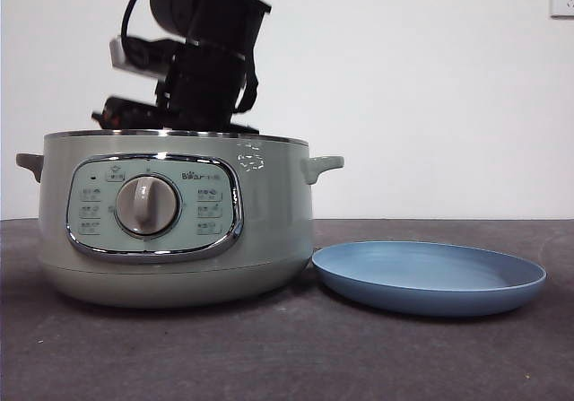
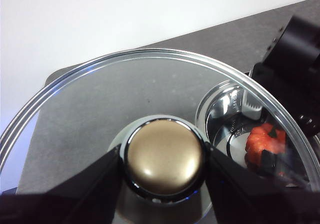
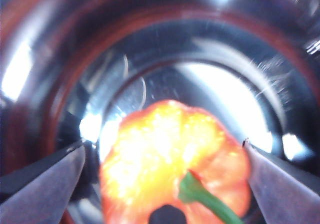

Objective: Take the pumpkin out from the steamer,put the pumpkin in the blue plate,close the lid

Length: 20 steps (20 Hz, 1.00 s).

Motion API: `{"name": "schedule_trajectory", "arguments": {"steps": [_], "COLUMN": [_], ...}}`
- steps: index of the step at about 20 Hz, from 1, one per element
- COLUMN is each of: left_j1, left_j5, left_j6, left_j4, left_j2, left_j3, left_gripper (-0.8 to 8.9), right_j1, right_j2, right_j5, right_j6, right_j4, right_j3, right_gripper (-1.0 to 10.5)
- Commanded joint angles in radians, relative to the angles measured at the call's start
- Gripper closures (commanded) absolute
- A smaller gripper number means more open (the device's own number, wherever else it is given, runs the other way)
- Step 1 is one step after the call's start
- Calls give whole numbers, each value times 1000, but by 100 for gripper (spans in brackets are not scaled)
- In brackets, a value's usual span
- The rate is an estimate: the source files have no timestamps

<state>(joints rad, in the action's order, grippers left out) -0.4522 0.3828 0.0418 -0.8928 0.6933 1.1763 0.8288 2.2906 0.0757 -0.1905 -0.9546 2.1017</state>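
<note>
Clearly the right pincer, jaws spread on either side of the glossy orange-red ribbed pumpkin deep in the sage-green round steamer, could squeeze off-centre and squirt it loose, while the left pincer pinching the domed glass lid by its knob could let it tilt.

Sage-green steamer standing on the dark desk, dial facing forward, lid off. Black arm reaching down from above into its open top, end effector hidden behind the rim. Blue plate just beside it, nearly touching its base.
</note>
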Motion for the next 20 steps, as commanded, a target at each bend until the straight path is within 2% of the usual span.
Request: {"name": "schedule_trajectory", "arguments": {"steps": [1, 2, 3, 6, 10, 14, 17, 20], "left_j1": [0, 0, 0, 0, 0, 0, 0, 0], "left_j5": [7, 7, 8, 7, 3, 1, 1, -13], "left_j6": [6, 6, 7, 7, 7, 7, 8, 8], "left_j4": [37, 35, 38, 60, 101, 123, 145, 172], "left_j2": [-11, -11, -11, -11, -1, 6, 6, 6], "left_j3": [10, 10, 10, 10, 10, 10, 10, 10], "left_gripper": [822, 822, 822, 822, 822, 822, 822, 822], "right_j1": [2, 5, 4, -3, -54, -163, -222, -247], "right_j2": [17, 15, 10, -58, -225, -378, -525, -683], "right_j5": [-36, -61, -60, -90, -90, -82, -99, -137], "right_j6": [14, 13, 10, 10, 12, 120, 176, 196], "right_j4": [5, 6, 3, -30, -221, -419, -408, -301], "right_j3": [0, 0, 0, 0, 0, -10, -153, -392], "right_gripper": [645, 915, 955, 954, 954, 957, 957, 957]}}
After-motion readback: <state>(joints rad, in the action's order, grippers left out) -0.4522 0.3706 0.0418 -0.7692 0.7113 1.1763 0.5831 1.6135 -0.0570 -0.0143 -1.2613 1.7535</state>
